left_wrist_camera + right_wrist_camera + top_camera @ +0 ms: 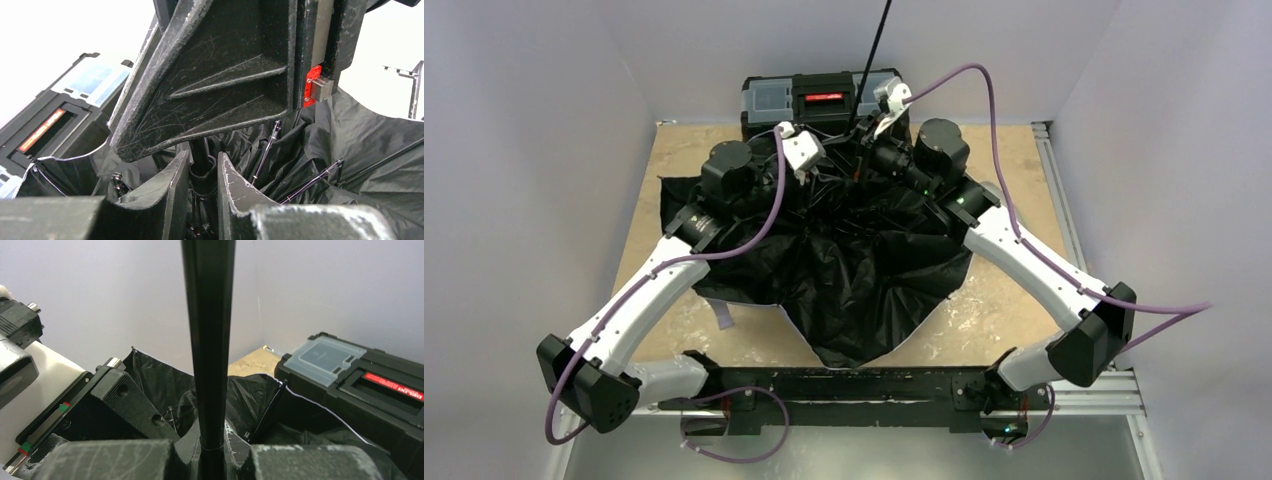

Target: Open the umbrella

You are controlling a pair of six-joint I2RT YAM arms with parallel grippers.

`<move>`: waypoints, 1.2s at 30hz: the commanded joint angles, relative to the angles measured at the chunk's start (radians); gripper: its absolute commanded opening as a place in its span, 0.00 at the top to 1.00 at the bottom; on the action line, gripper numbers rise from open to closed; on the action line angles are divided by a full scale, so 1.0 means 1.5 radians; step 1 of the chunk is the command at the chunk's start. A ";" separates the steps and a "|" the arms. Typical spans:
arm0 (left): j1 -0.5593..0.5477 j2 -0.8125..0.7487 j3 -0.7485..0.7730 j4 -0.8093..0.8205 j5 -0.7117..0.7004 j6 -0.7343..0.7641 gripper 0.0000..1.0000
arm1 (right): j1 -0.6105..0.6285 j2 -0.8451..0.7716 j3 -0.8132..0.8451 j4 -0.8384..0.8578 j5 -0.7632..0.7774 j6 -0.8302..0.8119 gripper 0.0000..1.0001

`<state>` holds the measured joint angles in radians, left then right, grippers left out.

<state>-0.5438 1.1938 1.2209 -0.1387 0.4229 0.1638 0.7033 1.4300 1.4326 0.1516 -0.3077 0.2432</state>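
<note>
Pale lavender walls (544,80); scuffed plywood tabletop (989,312); metal rail (1055,190), perhaps aluminium, right edge.

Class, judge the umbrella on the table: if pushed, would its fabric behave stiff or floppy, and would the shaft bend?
The fabric lies crumpled in folds, so it would probably bunch rather than slide. The shaft looks straight and smooth: likely rigid, perhaps slippery. Its thin ribs seem fragile.

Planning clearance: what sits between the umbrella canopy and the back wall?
A black toolbox, just behind the umbrella canopy; the top view shows it.
</note>
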 commanded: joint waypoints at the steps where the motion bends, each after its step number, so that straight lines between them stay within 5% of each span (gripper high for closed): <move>1: 0.043 0.056 -0.051 -0.108 -0.046 0.051 0.91 | -0.004 -0.063 0.108 0.155 -0.035 0.058 1.00; 14: 0.060 0.089 -0.077 -0.145 -0.067 0.043 0.80 | -0.004 -0.071 0.147 0.152 -0.022 0.027 1.00; 23: 0.077 0.091 -0.089 -0.176 -0.102 0.065 0.56 | -0.004 -0.075 0.147 0.154 -0.021 -0.008 1.00; 27: 0.086 0.093 -0.091 -0.176 -0.098 0.072 0.52 | -0.004 -0.075 0.142 0.157 -0.019 -0.009 1.00; 31: 0.095 0.102 -0.110 -0.179 -0.098 0.096 0.29 | -0.004 -0.068 0.159 0.155 -0.020 -0.009 1.00; 35: 0.117 0.080 -0.149 -0.156 -0.069 0.127 0.16 | -0.004 -0.068 0.167 0.131 -0.029 -0.031 1.00; 36: 0.124 0.065 -0.163 -0.149 -0.053 0.142 0.04 | -0.004 -0.069 0.167 0.123 -0.035 -0.039 1.00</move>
<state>-0.4465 1.2797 1.0996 -0.1600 0.4522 0.2584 0.6956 1.4406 1.5269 0.0685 -0.3099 0.1581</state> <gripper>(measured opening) 0.823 0.080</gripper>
